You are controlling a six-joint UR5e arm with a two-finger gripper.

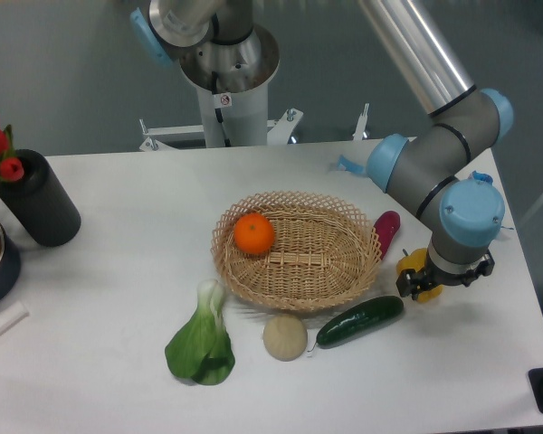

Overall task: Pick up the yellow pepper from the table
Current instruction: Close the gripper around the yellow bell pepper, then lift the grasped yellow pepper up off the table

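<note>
The yellow pepper [411, 266] lies on the white table [118, 298], just right of the basket, and only its left part shows. My gripper [437, 283] hangs directly over it and covers most of it. The jaws stand open, with a dark finger [404, 283] on either side of the pepper. Whether the fingers touch it cannot be told.
A wicker basket [294, 197] holding an orange [253, 233] sits mid-table. A purple eggplant [385, 231] lies just left of the pepper, and a cucumber [360, 321] just below it. A beige ball [284, 336] and bok choy [202, 344] lie further left. A black vase [38, 199] stands far left.
</note>
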